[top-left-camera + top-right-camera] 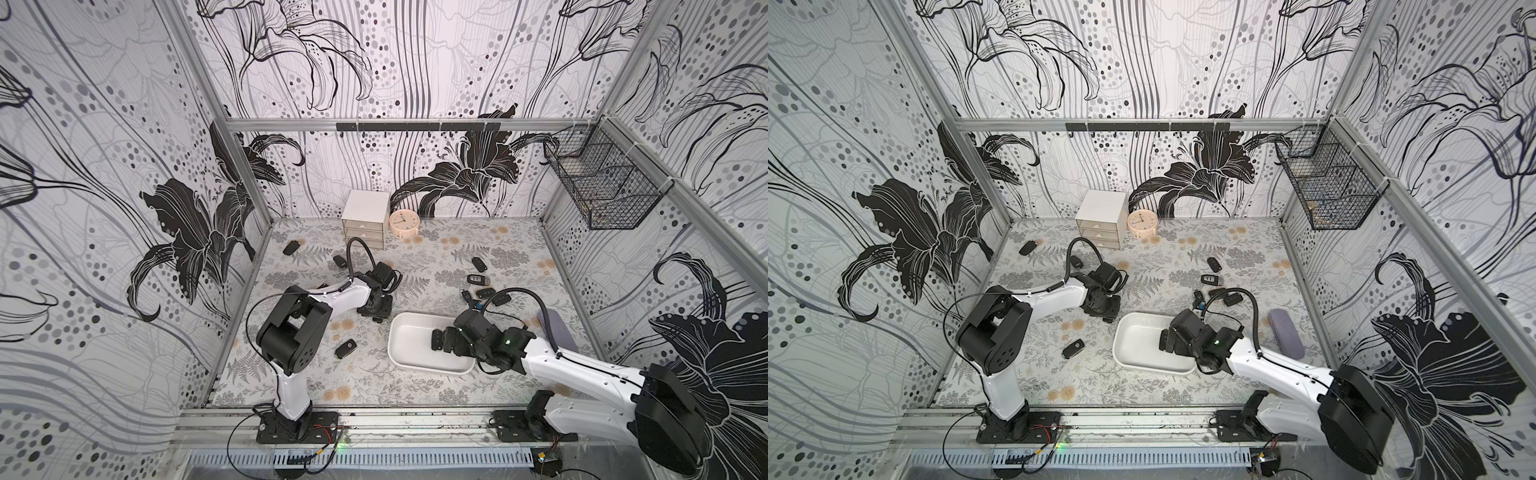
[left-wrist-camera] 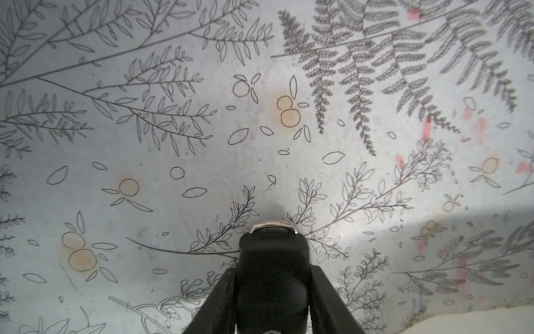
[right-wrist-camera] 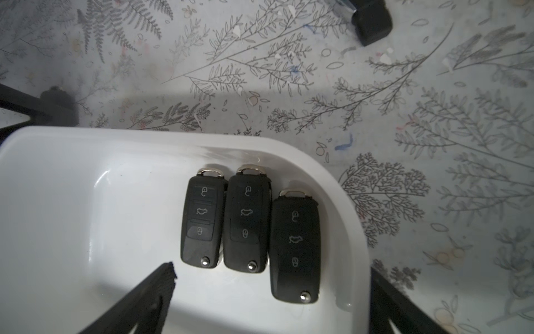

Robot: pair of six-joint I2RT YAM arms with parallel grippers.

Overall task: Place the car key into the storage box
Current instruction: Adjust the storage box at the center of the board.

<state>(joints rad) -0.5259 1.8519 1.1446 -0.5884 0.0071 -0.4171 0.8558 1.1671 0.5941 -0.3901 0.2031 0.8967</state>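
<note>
Left wrist view shows my left claw (image 2: 271,289) pinched on the key (image 2: 273,260), near the box (image 1: 409,332), so I should hold tight, lift straight up, then carry it over the side.

Your walls (image 1: 415,62) wore black-and-white lily wallpaper in aluminium framing (image 1: 282,124), and your tabletop (image 1: 436,249) a grey fern print. A white three-drawer cabinet (image 1: 365,208) and a peach clock (image 1: 402,220) stood at the back; a black wire basket (image 1: 598,183) hung on the right wall.

Left arm (image 1: 343,294) stretches forward, jaws clamped; right arm (image 1: 582,365) hovers low, jaws wide apart.
</note>
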